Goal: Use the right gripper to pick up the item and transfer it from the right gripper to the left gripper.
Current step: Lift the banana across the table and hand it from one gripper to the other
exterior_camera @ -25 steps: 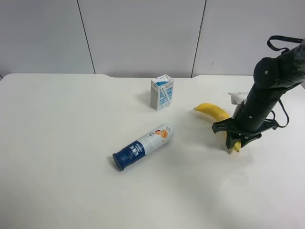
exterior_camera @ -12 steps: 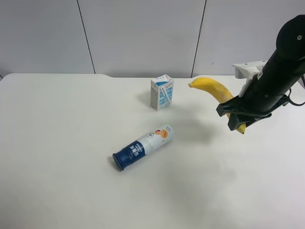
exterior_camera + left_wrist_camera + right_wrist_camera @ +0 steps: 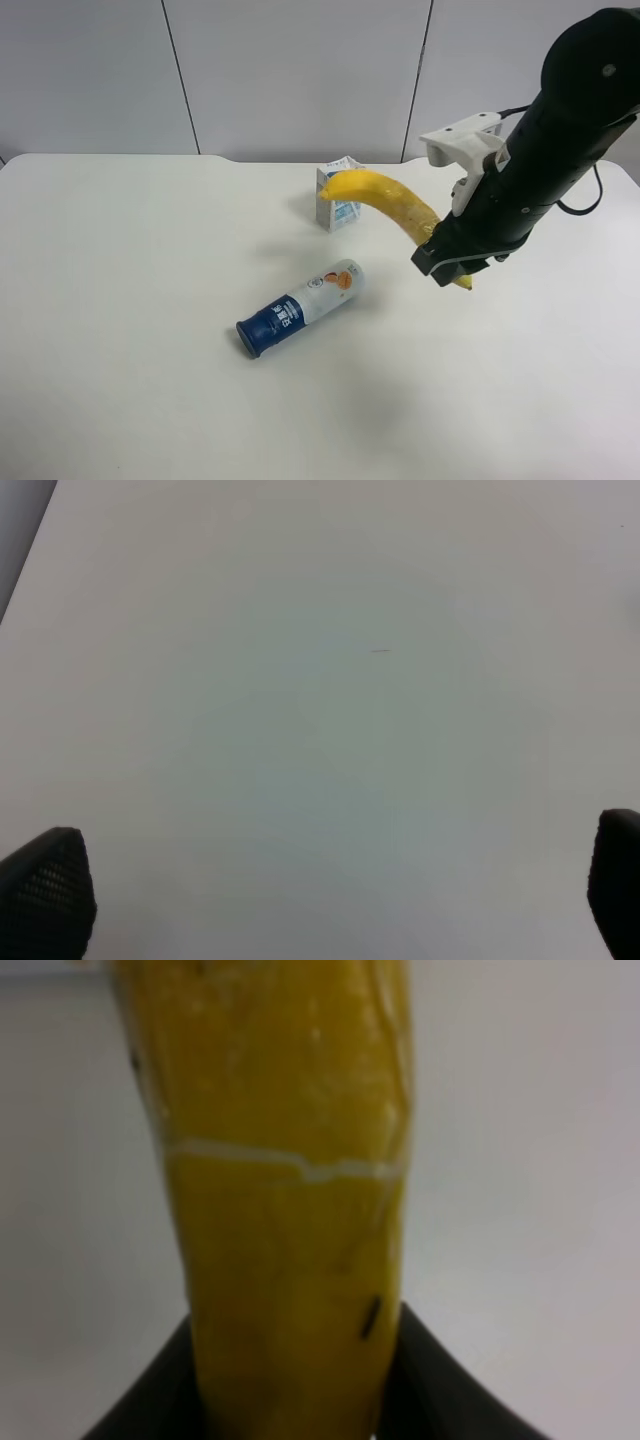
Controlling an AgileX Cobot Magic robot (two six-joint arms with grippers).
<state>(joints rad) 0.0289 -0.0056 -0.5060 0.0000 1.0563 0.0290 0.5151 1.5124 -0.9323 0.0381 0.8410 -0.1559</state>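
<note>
Evidently the pickup is done: the right gripper (image 3: 447,264) clamps the banana (image 3: 385,200) near its lower end, in the air above the table (image 3: 150,300), near the carton (image 3: 338,215). For the handover, the left gripper (image 3: 320,900), spread wide over bare tabletop, must come to meet it.

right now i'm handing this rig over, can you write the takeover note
Right gripper: shut on the curved yellow banana, held in the air above the white table.
Left gripper: open, empty, only tabletop below it; not in the high view.
Done: pickup.
Left: bring the two together, close the left gripper on the banana, open the right.
</note>
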